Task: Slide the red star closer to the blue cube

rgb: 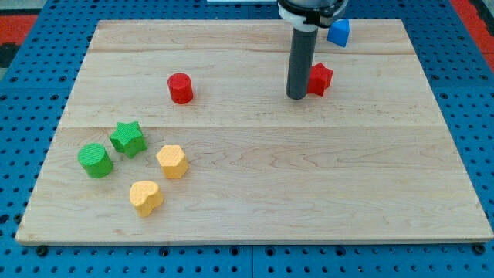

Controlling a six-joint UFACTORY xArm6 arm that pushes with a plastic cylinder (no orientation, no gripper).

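Observation:
The red star (319,78) lies on the wooden board near the view's top, right of centre. The blue cube (339,32) sits above it and slightly to the right, close to the board's top edge. My tip (296,96) is at the end of the dark rod, touching or almost touching the red star's left side, a little below its middle. The rod hides the star's left edge.
A red cylinder (181,88) stands left of centre. At the lower left are a green star (128,138), a green cylinder (96,161), a yellow hexagonal block (172,161) and a yellow heart-shaped block (145,196). The wooden board (309,170) lies on a blue pegboard.

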